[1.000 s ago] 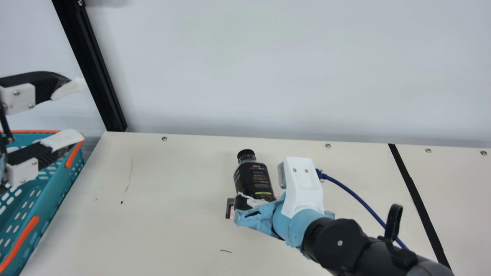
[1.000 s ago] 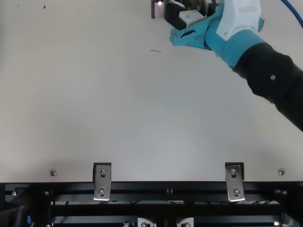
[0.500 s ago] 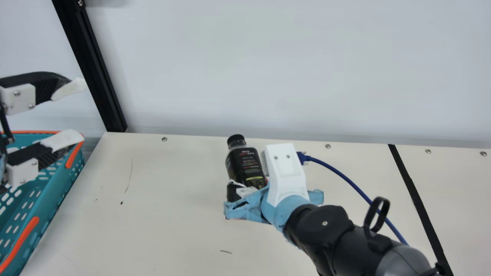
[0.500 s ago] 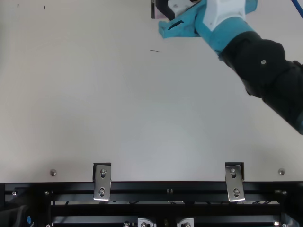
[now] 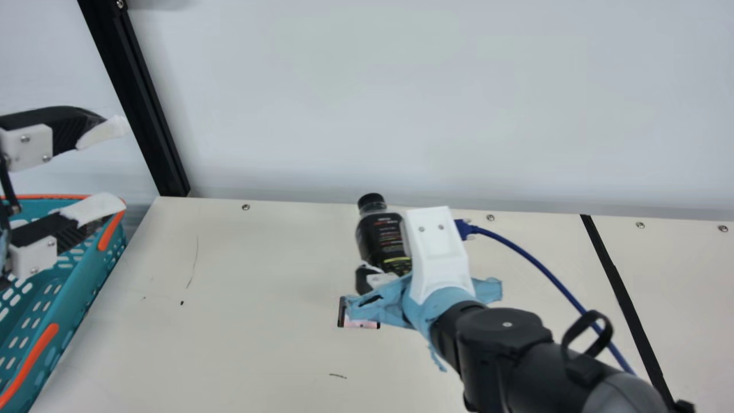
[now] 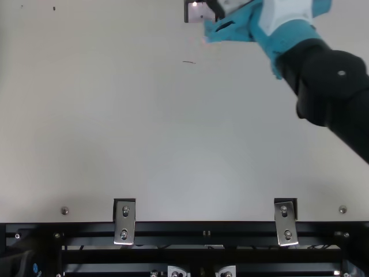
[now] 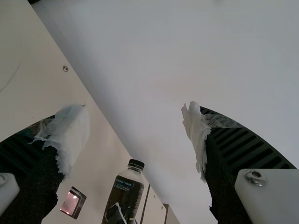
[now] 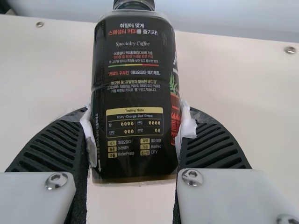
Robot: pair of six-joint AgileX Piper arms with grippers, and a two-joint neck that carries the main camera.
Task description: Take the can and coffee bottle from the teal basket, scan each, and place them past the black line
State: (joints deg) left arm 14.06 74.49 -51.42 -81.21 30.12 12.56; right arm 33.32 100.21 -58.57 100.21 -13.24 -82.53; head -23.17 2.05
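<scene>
In the main view my left gripper (image 5: pixel 116 165) is above the teal basket (image 5: pixel 80 292), its white-taped fingers wide apart; the left wrist view shows the same gripper (image 7: pixel 135 114) with nothing between the fingertips. My right gripper (image 5: pixel 373 280) is shut on the dark coffee bottle (image 5: pixel 383 238), which leans slightly, cap up. In the right wrist view, this gripper (image 8: pixel 138 121) grips the bottle's lower body (image 8: pixel 133 84) from both sides, the label facing the camera. Close in front of the bottle, a small pinkish lit scanner window (image 5: pixel 360 324) lies at the table, partly covered by the blue-wrapped wrist.
The black line (image 5: pixel 622 298) crosses the table at the right. A blue cable (image 5: pixel 533 261) runs from the right wrist camera back along the arm. A black post (image 5: pixel 137 103) rises by the table's far left corner, and a pale wall stands behind.
The right gripper, holding the bottle, first went left and farther from the camera, then back right, uncovering more of the scanner window. My left gripper has stayed still.
</scene>
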